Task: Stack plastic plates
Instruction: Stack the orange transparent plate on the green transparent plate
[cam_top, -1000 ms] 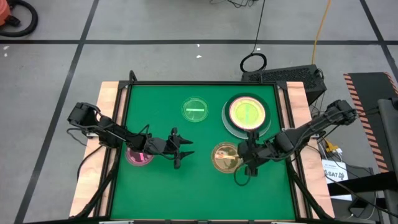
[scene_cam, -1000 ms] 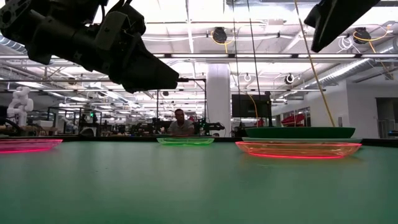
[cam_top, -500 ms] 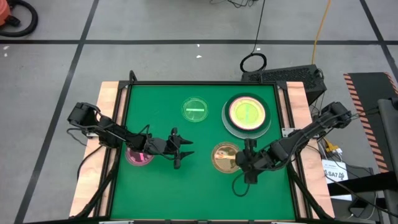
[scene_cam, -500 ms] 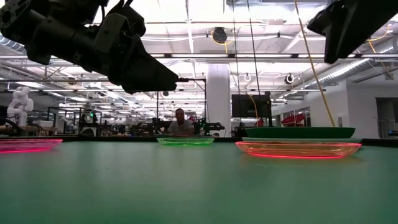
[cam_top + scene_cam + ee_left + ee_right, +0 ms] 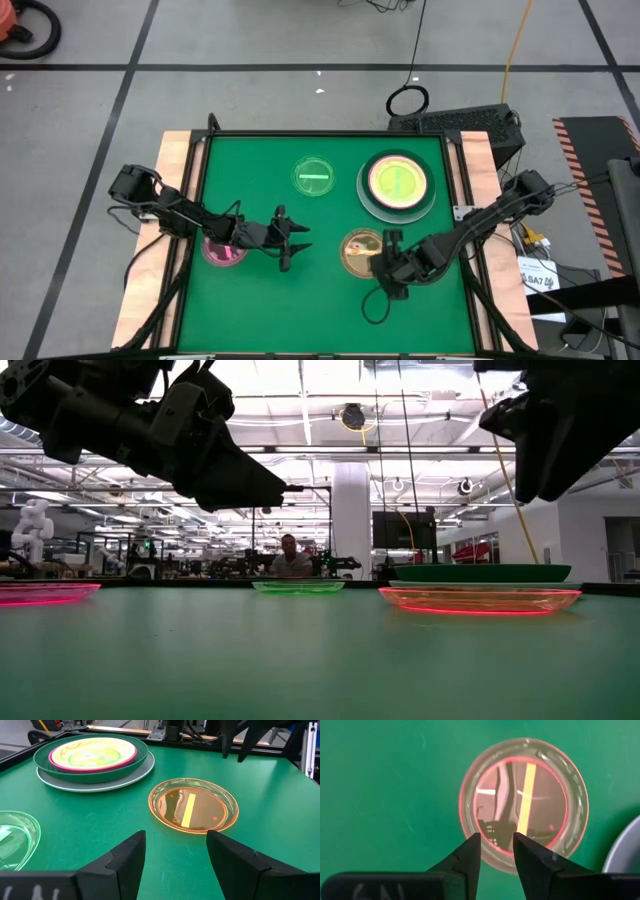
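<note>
The right gripper [image 5: 385, 262] hung over the amber dish [image 5: 362, 251] a little right of the green mat's [image 5: 260, 310] middle, its fingers [image 5: 465, 857] parted a little around nothing, above the dish's rim. The left gripper [image 5: 296, 240] waited mid-mat, spread wide and empty, beside the pink dish [image 5: 222, 250] at the left edge. A green dish [image 5: 313, 177] lay toward the far edge. The stack [image 5: 397, 185] sat at the far right corner: pale-blue, dark-green, hot-pink and cream plates, with a translucent green dish on top. No legible writing showed on the plates, only bar marks.
</note>
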You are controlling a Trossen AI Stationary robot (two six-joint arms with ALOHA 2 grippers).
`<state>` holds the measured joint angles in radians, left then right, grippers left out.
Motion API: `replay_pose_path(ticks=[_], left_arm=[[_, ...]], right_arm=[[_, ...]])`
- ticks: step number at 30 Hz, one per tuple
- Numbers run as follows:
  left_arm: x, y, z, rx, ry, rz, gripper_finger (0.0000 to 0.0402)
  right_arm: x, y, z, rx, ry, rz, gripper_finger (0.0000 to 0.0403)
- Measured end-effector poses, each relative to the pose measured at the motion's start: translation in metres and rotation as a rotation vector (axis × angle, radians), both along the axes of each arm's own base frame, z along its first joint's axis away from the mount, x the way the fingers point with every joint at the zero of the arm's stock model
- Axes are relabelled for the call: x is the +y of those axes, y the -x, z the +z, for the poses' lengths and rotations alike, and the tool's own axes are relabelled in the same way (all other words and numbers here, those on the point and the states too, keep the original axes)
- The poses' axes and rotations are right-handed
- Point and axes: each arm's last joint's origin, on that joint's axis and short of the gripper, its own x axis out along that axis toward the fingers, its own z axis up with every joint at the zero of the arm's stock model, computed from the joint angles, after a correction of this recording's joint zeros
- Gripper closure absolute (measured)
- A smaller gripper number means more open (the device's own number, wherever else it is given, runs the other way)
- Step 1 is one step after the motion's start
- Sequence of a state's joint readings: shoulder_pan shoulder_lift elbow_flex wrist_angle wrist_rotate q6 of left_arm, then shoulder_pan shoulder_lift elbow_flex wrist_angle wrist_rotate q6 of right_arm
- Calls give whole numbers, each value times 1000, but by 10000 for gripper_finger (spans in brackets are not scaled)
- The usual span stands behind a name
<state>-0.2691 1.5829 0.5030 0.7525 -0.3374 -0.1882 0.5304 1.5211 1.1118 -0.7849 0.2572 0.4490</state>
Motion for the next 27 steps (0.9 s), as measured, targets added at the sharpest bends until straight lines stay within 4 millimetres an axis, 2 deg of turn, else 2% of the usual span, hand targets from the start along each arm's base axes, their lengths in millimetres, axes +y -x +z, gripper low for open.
replay_pose_path(ticks=[14,21,27], left_arm=[[-1,0,0,1,-1,-4,185],[-1,0,0,1,-4,-5,185],[-1,0,0,3,-21,-10,185]], right_arm=[[10,-1,2,-51,-14,73,283],[14,-6,-7,-33,-32,77,229],[19,-12,-25,30,-17,112,226]])
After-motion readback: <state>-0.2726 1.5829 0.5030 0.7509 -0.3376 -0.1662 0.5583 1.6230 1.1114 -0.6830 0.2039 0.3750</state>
